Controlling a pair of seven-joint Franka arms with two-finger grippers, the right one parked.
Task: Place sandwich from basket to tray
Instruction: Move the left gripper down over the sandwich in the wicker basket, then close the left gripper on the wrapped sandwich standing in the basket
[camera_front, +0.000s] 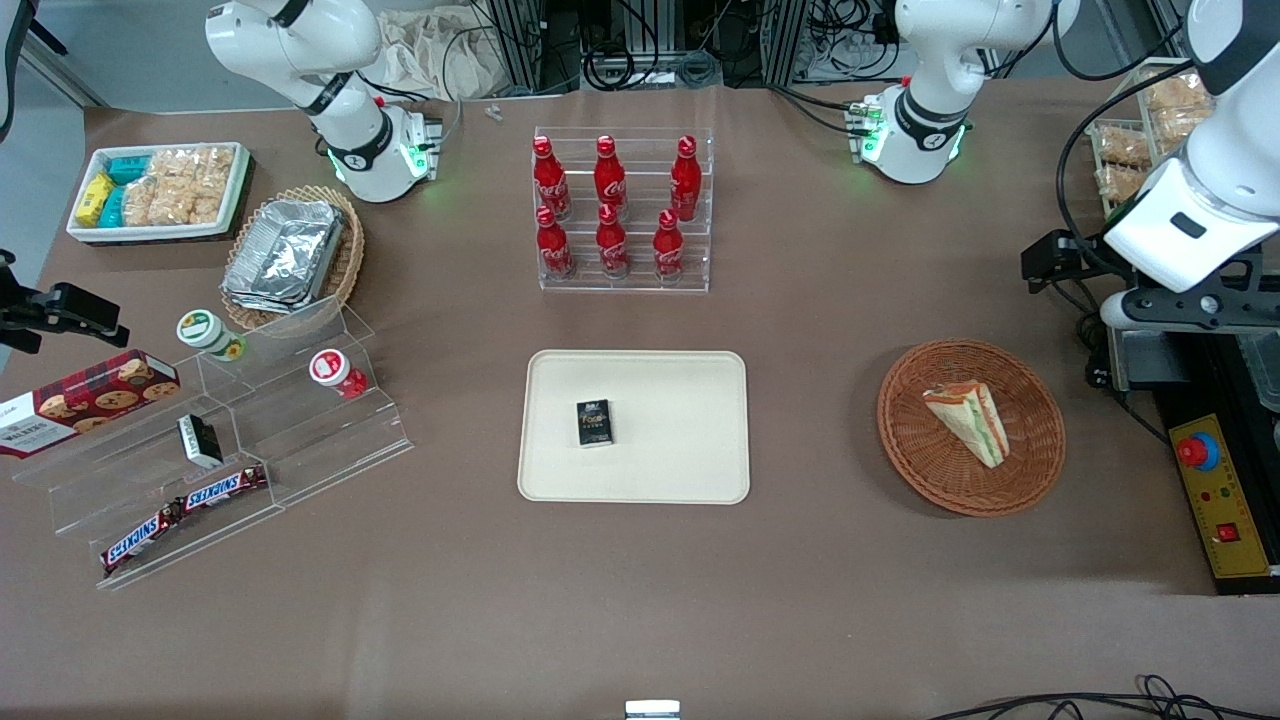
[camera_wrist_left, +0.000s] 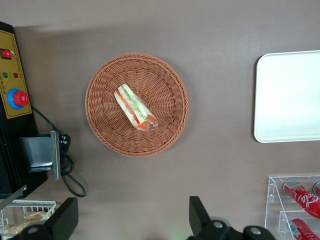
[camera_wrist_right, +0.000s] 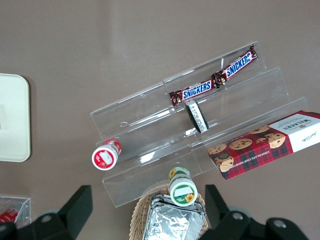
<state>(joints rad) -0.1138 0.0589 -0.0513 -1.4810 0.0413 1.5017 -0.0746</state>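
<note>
A: Front view. We see the sandwich (camera_front: 968, 421) lying on its side in the basket (camera_front: 1030, 475), which sits toward the working arm's end of the table. The tray (camera_front: 700, 460) lies at mid-table, well apart from the basket, and already carries a small black box (camera_front: 594, 422). Where is the gripper?

B: In this view we see the left arm's wrist housing, above the table beside the basket and farther from the camera than it; the dark fingers themselves are visible here.

A: Left wrist view. We look straight down on the sandwich (camera_wrist_left: 135, 108) resting across the middle of the basket (camera_wrist_left: 107, 135), with one end of the tray (camera_wrist_left: 285, 125) beside it and a bottle rack (camera_wrist_left: 295, 200) near. Can we read the gripper (camera_wrist_left: 131, 220)?

B: Yes: its two dark fingers (camera_wrist_left: 197, 214) stand widely spread, with nothing between them, high above the table and off the basket's rim.

A: Right wrist view. We find the snack bars (camera_wrist_right: 214, 82) and other goods on their clear stand, and no task object but the tray's edge.

B: We judge the task barely begun: the descent, the grasp, the carry and the release all remain
</note>
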